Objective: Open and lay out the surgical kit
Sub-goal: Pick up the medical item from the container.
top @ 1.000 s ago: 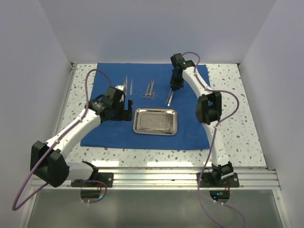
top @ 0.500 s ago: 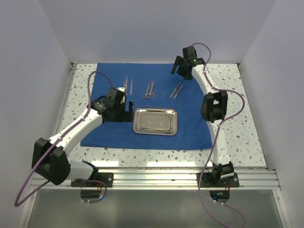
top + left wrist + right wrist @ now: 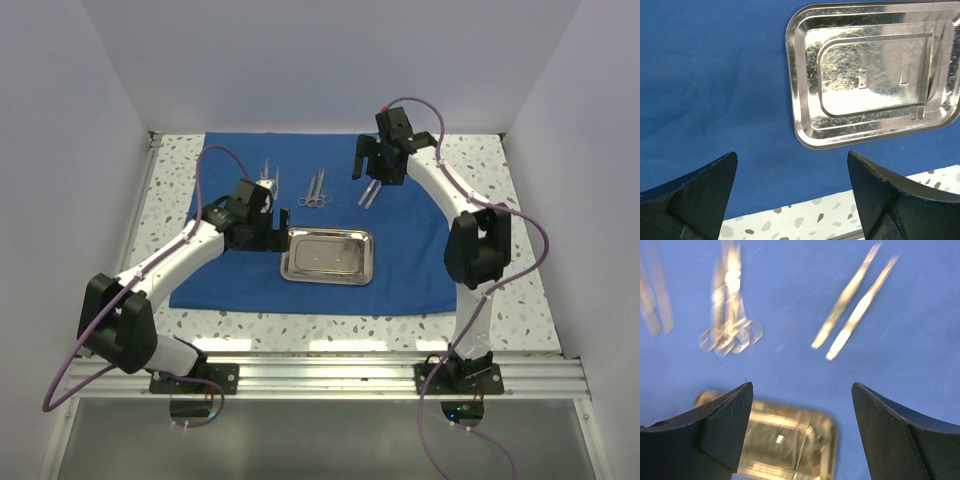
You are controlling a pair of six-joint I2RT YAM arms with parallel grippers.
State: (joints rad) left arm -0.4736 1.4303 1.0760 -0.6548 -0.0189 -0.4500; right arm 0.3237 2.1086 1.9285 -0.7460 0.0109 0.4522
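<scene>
Though spread wide, right hand [image 3: 801, 390] near the tweezers [image 3: 855, 302]; left hand [image 3: 791, 155], spread too, beside tray [image 3: 870, 75]

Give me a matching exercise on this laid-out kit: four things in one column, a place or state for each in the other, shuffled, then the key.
Things
1. steel tray
2. blue cloth
3. scissors
4. right tweezers

Places or states
A. spread flat over the speckled table
B. lying slanted, beyond the tray's far-right corner
C. empty, on the cloth's near half
D. finger rings pointing toward the tray

Pairs: 1-C, 2-A, 3-D, 4-B
</scene>
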